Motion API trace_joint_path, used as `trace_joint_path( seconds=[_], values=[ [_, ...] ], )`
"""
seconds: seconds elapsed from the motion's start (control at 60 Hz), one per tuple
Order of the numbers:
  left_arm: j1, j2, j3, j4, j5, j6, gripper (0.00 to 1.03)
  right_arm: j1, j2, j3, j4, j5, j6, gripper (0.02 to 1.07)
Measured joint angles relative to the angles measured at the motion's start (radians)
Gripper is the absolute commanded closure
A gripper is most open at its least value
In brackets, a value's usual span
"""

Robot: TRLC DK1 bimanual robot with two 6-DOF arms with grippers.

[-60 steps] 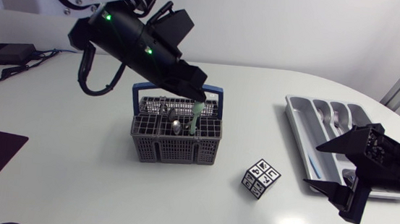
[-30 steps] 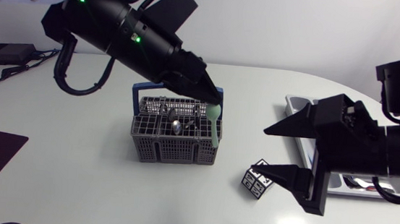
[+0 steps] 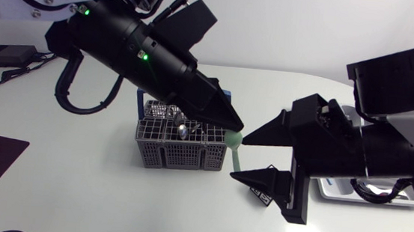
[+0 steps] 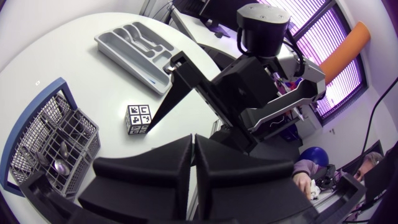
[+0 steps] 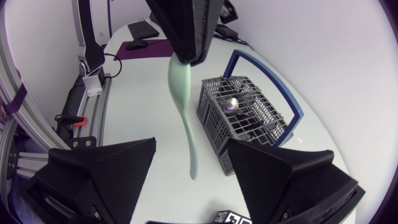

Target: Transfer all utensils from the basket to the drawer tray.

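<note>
**One spoon in mid-air, more to go**

Our left jaws pinch the green spoon (image 5: 179,87) by its bowl, so it hangs over the tabletop (image 3: 72,194) just beside the basket (image 3: 151,156). Our right jaws gape wide on either side of its handle, apparently not touching. Metal spoons (image 3: 182,131) wait in the basket (several, we judge). The drawer tray (image 4: 127,62) looks partly filled.

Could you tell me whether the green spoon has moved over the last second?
Yes. The green spoon has left the basket and now hangs from the left gripper beside its wall nearer the drawer tray.
</note>
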Motion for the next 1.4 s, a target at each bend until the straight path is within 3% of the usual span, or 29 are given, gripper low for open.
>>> trace_joint_path(
  seconds=[0.317, 0.483, 0.55, 0.633, 0.783, 1.083, 1.4],
  values=[
    [-0.005, -0.003, -0.004, 0.000, 0.020, 0.000, 1.00, 0.014, -0.004, 0.000, 0.027, -0.009, 0.003, 0.95],
    [-0.005, -0.005, -0.005, 0.000, 0.022, 0.000, 1.00, 0.016, -0.004, 0.000, 0.028, -0.009, 0.003, 1.01],
    [-0.005, -0.005, -0.005, 0.000, 0.021, 0.000, 0.96, 0.021, -0.004, 0.000, 0.024, -0.010, 0.003, 1.01],
    [-0.004, -0.006, -0.005, 0.001, 0.021, 0.000, 0.78, 0.026, -0.005, 0.000, 0.019, -0.017, 0.003, 1.01],
    [0.008, -0.027, -0.005, 0.006, 0.025, 0.000, 0.55, 0.030, -0.010, -0.005, -0.010, -0.016, -0.001, 1.01],
    [0.108, -0.051, -0.003, 0.078, -0.001, -0.023, 0.51, -0.107, -0.032, -0.066, -0.078, -0.005, -0.105, 1.01],
    [0.122, -0.051, -0.034, 0.155, -0.294, -0.022, 0.51, -0.563, -0.049, -0.101, -0.140, 0.002, -0.429, 1.01]
  ],
)
